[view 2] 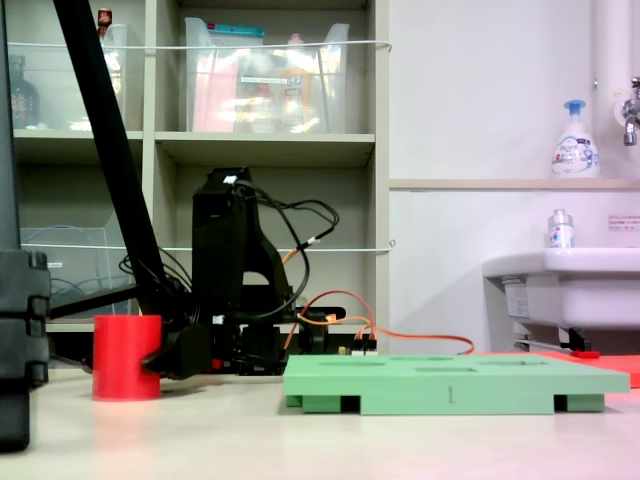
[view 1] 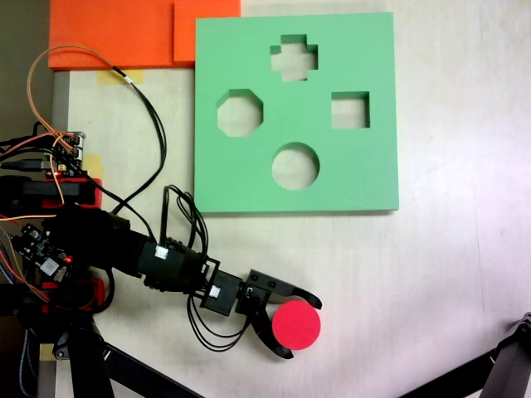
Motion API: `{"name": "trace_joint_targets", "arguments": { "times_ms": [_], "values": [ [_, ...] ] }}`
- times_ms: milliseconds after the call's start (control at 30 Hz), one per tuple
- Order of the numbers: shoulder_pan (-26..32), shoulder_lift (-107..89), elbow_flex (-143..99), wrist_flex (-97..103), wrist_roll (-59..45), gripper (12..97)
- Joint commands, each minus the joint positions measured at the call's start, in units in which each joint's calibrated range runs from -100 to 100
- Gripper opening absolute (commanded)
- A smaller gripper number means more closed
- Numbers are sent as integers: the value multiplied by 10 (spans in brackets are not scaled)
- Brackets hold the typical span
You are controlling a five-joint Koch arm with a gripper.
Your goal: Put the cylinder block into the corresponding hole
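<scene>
Block reached, not yet placed.
My hand [view 1: 300,325] grips the short red foam cylinder [view 1: 298,325] near the worktop's [view 1: 448,290] bottom edge; green foam board's round hole [view 1: 295,166] waits unfilled.

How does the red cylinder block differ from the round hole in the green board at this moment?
The cylinder block is a solid bright red piece standing upright on the table; the round hole is an empty cut-out through which the table shows. The block sits apart from the green board, between the jaws of the gripper, while the hole lies near the board's lower edge in the fixed view from above. Both are circular and look similar in width.
</scene>
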Motion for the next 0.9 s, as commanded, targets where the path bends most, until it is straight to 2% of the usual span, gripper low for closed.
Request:
{"name": "trace_joint_targets", "arguments": {
  "times_ms": [0,67,200,433,600,733,867],
  "values": [
    [0,-2,-4,68,2,395],
    [0,-2,-5,68,2,385],
    [-1,-5,-26,68,2,289],
    [-1,-62,-51,68,2,289],
    [9,-192,-74,68,3,289],
    [40,-385,-81,68,3,289],
    [83,-563,-72,-68,-7,289]
  ]
}}
